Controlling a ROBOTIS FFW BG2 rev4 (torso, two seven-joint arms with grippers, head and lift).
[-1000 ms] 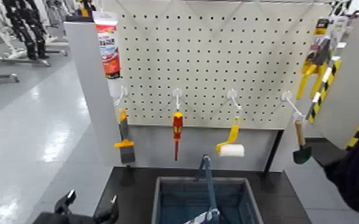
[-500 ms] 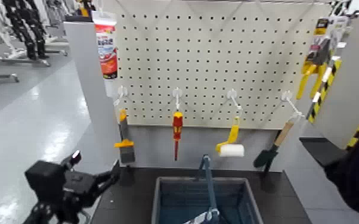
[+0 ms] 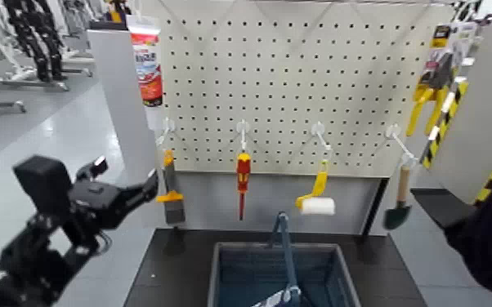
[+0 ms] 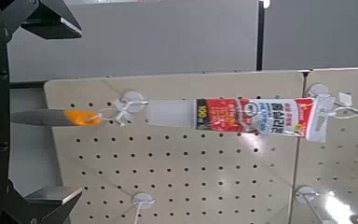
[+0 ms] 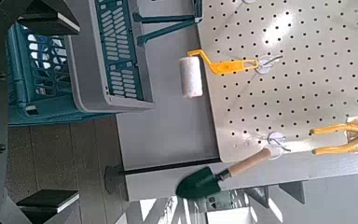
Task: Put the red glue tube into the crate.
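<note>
Red glue tube hung at the top left corner of the pegboard, flat white end uppermost, cap end down, long axis vertical; clear of the tools on the hook row beneath. Just under it a scraper with an orange collar; further along that row the red-and-yellow screwdriver, a yellow-handled paint roller and a small wooden-handled trowel; yellow-handled pliers higher at the right edge. Crate on the dark desk below the board, hoop handle upright across its middle, well below the tube and off toward the right.

Left tool raised beside the desk's left edge, fingers spread wide, nothing between them; pointed about level toward the board. Tube above it and slightly to the right, well apart yet; from the left wrist view tube framed squarely between the two dark finger pairs, so approach axis judged roughly lined up with the label. Left arm plainly the nearer one. Coming move judged to turn on rising to the tube's height and closing across its width, not along its length, then lifting it off the hook.

Right tool low beside the crate, fingers wide apart, empty; seen only from its own wrist camera, seemingly waiting.
</note>
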